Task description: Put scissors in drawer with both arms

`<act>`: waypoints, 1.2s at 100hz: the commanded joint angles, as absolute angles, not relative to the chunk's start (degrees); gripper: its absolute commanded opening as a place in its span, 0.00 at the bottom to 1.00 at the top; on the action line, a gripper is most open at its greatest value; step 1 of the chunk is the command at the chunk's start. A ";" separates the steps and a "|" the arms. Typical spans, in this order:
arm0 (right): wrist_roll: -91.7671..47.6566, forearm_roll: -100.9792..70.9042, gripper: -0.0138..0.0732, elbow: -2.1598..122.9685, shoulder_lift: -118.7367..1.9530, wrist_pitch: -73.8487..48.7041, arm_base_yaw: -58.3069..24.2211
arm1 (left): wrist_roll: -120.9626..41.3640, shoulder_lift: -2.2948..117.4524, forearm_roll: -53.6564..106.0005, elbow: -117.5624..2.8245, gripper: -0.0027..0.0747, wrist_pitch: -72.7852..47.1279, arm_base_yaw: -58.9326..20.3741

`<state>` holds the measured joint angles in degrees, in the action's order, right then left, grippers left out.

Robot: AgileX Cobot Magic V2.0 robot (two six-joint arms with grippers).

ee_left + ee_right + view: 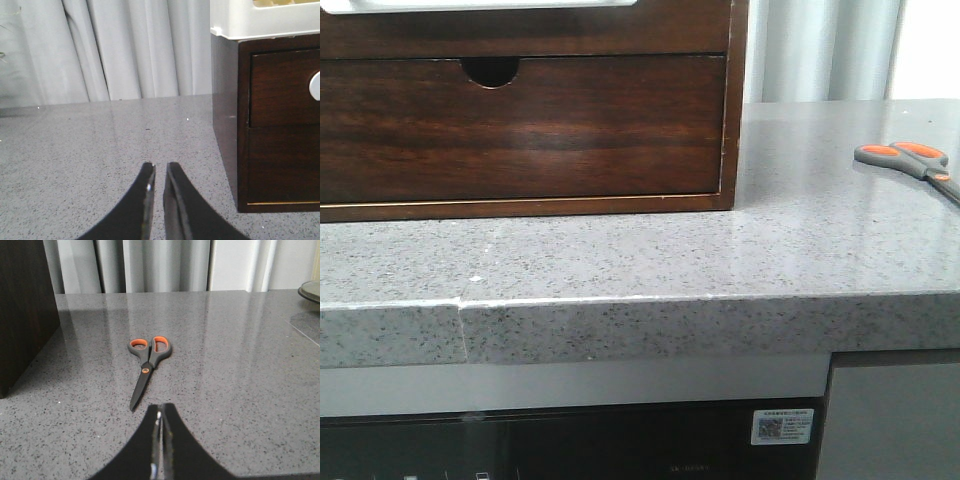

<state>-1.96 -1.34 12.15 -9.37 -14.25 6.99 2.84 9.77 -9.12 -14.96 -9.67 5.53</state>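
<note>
The scissors (910, 160) lie flat on the grey counter at the far right, with grey handles and orange loop linings. In the right wrist view the scissors (147, 360) lie ahead of my right gripper (162, 407), which is shut and empty, with the blade tip just beside its fingertips. The drawer (520, 35), with a white strip along its top, is closed at the top of the wooden cabinet. My left gripper (159, 167) is shut with a narrow slit, empty, low over the counter beside the cabinet (270, 130). Neither gripper shows in the front view.
A lower drawer front with a half-round notch (490, 70) sits under the task drawer. The cabinet's dark side (25, 315) stands left of the scissors. A round dish rim (311, 290) is at the far edge. Curtains hang behind. The counter's front edge (640, 300) is near.
</note>
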 commanded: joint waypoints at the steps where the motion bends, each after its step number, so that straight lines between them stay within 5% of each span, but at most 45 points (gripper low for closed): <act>1: -2.28 -1.29 0.04 16.67 -13.17 -11.68 6.85 | 3.33 13.01 -8.57 -17.40 0.04 -2.95 5.65; 22: -2.28 -1.29 0.04 16.93 -14.24 -11.07 6.85 | 3.33 15.06 -8.47 -17.40 0.10 0.00 5.65; 34: -2.28 -1.29 0.04 16.93 -14.24 -10.94 6.85 | 3.33 16.32 -8.58 -17.30 0.40 1.07 5.65; 44: -2.28 -1.29 0.04 16.83 -14.24 -10.56 6.85 | 3.33 17.73 -8.58 -17.30 0.55 3.36 5.65; 58: -2.28 -1.29 0.04 16.83 -14.24 -10.57 6.63 | 2.76 19.67 -13.86 -17.30 0.54 11.35 5.65; 82: -2.28 -1.29 0.04 16.83 -14.24 -10.57 6.63 | 2.76 27.95 -52.57 -17.79 0.54 31.24 4.73; 120: -2.28 -1.29 0.04 16.83 -14.24 -10.67 6.63 | 0.00 41.46 -54.73 -21.72 0.51 36.90 -3.68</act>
<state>-1.96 -1.34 14.80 -13.11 -15.34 6.72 1.81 38.73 -56.23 -18.59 33.97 -1.93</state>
